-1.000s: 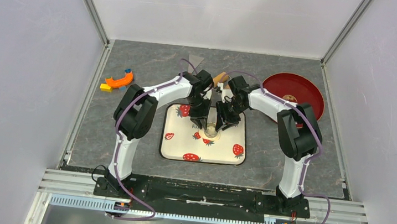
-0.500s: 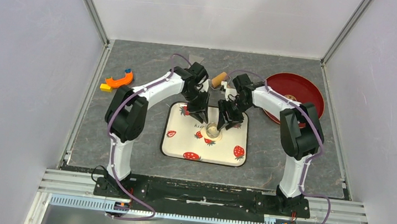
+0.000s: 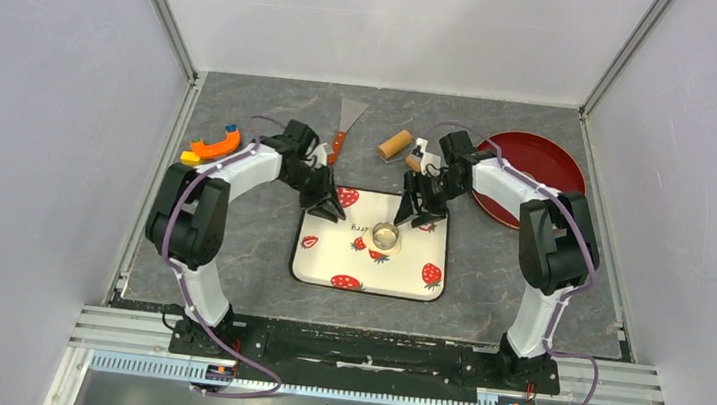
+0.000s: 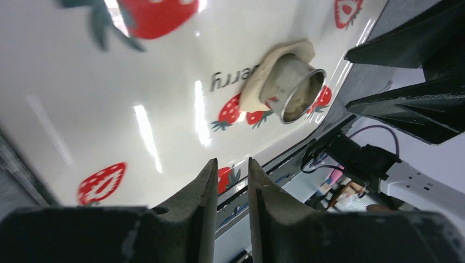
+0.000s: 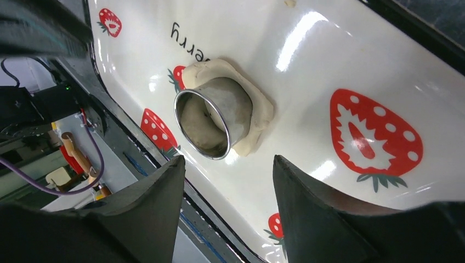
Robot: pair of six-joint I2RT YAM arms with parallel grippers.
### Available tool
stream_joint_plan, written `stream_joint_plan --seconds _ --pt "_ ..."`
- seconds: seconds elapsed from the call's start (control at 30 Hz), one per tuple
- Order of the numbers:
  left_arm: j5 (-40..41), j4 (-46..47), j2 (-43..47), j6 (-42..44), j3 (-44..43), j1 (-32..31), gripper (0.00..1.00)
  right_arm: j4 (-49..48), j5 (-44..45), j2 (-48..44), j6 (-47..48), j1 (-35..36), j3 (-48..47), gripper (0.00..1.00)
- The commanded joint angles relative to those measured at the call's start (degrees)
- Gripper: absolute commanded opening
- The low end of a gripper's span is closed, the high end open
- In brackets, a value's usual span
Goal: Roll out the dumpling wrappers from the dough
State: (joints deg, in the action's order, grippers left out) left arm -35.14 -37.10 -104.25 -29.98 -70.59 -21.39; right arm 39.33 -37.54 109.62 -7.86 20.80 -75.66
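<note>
Two empty pincers are seen over the tray (image 3: 327, 268) — left gripper (image 4: 231, 165) narrowly parted, right gripper (image 5: 229, 164) wide; the ring cutter (image 5: 222, 104) is seemingly pressed into the dough (image 5: 263, 109).

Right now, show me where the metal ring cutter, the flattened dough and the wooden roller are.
metal ring cutter (image 5: 227, 104), right wrist view, on its outer wall.
flattened dough (image 5: 262, 116), right wrist view, on the edge showing beside the cutter.
wooden roller (image 3: 395, 145), top view, on the cylinder's middle.
</note>
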Motion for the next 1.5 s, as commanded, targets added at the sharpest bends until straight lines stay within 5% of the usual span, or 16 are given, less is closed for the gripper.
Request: stream_joint_plan --seconds 0.0,0.33,0.8,0.9,1.1,1.47 --pt "-4.06 3.99 4.86 0.45 6.44 7.94 0.31 -4.63 -4.56 -4.07 -0.65 -2.16 4.48 0.61" --pt "10.10 -6.23 5.03 13.12 9.21 14.70 0.35 -6.41 -4.32 -7.61 0.57 -6.37 13.01 0.64" --pt "1.83 4.35 0.23 9.18 15.49 14.27 0.34 -11.69 -4.92 -8.55 -0.77 -6.51 22.49 0.61" --pt "1.08 5.90 0.23 8.33 17.01 14.18 0.29 -13.06 -4.73 -8.12 -1.38 -6.48 23.46 0.59" --pt "0.77 9.09 1.61 5.65 21.09 14.24 0.02 -20.65 -4.11 -8.88 -5.52 -5.95 26.48 0.54" --pt "0.33 10.64 3.17 5.01 24.88 14.22 0.02 -22.44 3.65 -6.30 -6.99 -5.94 24.67 0.33"
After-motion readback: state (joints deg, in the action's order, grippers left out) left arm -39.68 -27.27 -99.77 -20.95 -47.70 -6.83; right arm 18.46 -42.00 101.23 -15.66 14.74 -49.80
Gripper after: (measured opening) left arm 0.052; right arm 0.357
